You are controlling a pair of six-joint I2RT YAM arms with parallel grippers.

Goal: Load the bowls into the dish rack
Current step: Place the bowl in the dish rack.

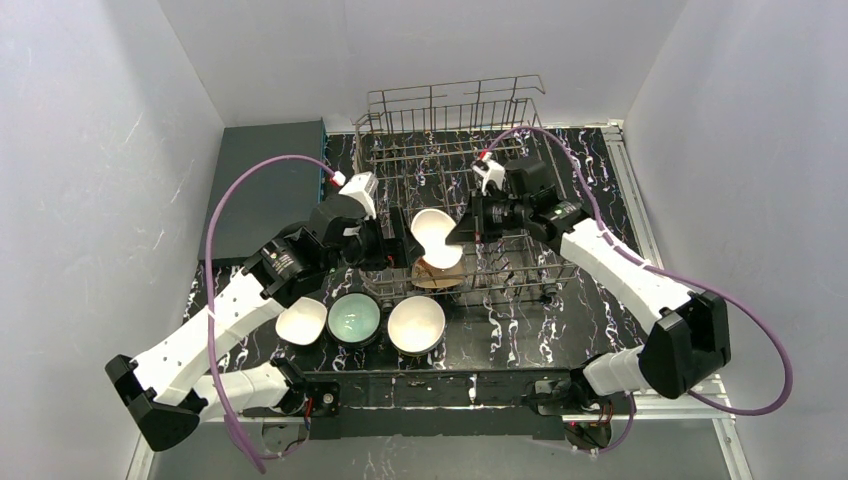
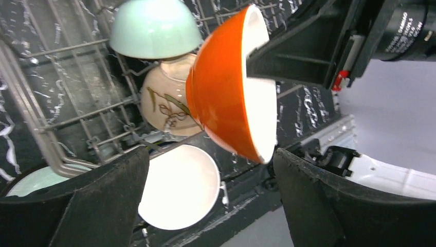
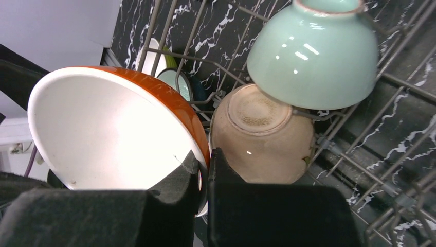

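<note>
The orange bowl (image 3: 113,134) is glossy glazed ware, orange outside and smooth white inside, round with a thin rim. It hangs tilted on edge over the near part of the dish rack (image 1: 455,130), a silver wire basket of thin rods and upright tines. The right gripper (image 3: 204,164) has its matte black fingers clamped on the rim, one inside and one outside, and its arm reaches in from the right. The left gripper (image 2: 210,160) faces the bowl's orange side, fingers apart and holding nothing. In the rack an upturned mint green bowl (image 3: 313,51) rests on a peach-tan bowl (image 3: 262,134), which has a rough unglazed foot. A white bowl (image 1: 302,320), a pale green bowl (image 1: 355,318) and a white-lined bowl (image 1: 416,325) stand on the black marbled table (image 1: 560,320) before the rack. Whether the orange bowl touches the peach-tan one cannot be told, and the right fingers hide part of its rim
</note>
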